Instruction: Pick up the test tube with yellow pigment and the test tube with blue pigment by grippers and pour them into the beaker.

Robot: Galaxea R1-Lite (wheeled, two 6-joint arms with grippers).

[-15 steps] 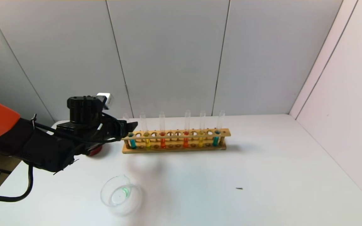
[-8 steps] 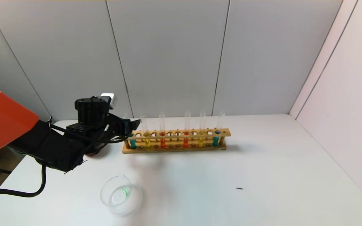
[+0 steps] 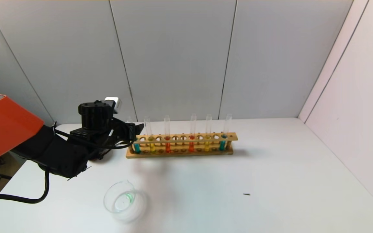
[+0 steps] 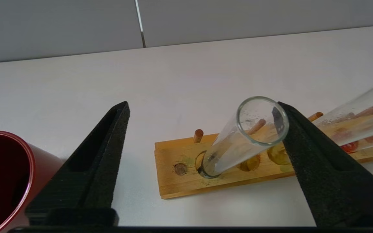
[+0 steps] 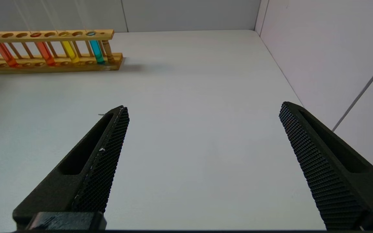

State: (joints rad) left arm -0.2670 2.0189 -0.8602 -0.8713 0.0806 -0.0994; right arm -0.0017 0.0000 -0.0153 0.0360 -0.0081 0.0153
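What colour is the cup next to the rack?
Dark red; the cup shows best in the left wrist view.

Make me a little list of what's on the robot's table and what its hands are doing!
rack: wooden test tube rack at the back, holding six tubes
tube colours, left to right: blue, yellow, red, red, yellow, blue
left gripper: open, around the end blue tube, one finger touching its rim
right gripper: open, over bare table
beaker: near front, a green trace inside
red cup: beside the rack
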